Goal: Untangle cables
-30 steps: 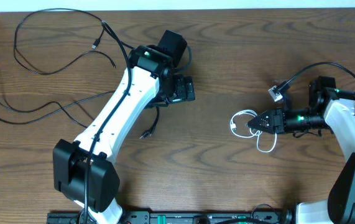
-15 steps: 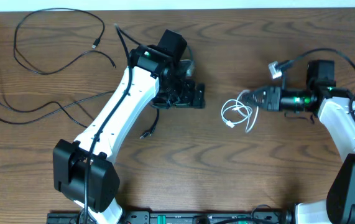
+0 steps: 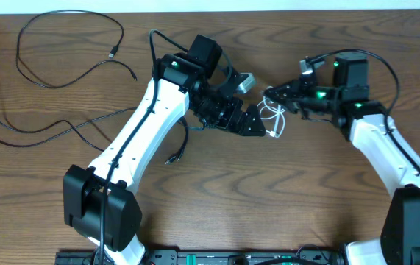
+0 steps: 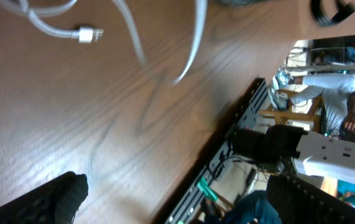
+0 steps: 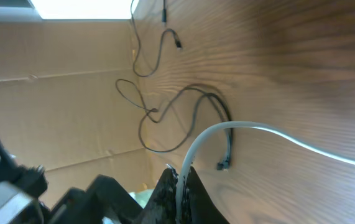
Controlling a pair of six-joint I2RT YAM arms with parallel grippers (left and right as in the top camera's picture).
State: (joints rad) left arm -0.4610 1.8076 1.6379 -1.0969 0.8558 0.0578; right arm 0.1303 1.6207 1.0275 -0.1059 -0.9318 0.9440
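Overhead: white cable (image 3: 272, 119) sits mid-table, slightly toward the far edge, in small loose loops between the two arms. The right gripper (image 3: 274, 96) is pinched tight on one strand. The right wrist view confirms it: jaws closed, white cable (image 5: 252, 129) arching out from between them. The loops hang just beside the left gripper (image 3: 257, 126), whose jaws are spread wide with nothing in them. The left wrist view shows the white strands and the plug (image 4: 85, 34) at frame top, ahead of the open jaws. Can't tell whether the loops touch the table (image 3: 320, 206) or hang just off it.

Risks, as judgement:
- If the left jaws close on two strands at once, pulling the arms apart would likely cinch the loop into a knot rather than open it.
- The grippers are very near each other. A small overshoot could knock fingers together or bump the cable out of the pinch.
- The cord is thin and smooth, so it may slip through the right's grip under a tug.
- The plug could catch in a loop.

The black cables (image 3: 62, 81) lie sprawled well apart at far left. One passes beside the left arm (image 3: 140, 132), ending near it. A sweep of that arm could drag it and re-tangle things.
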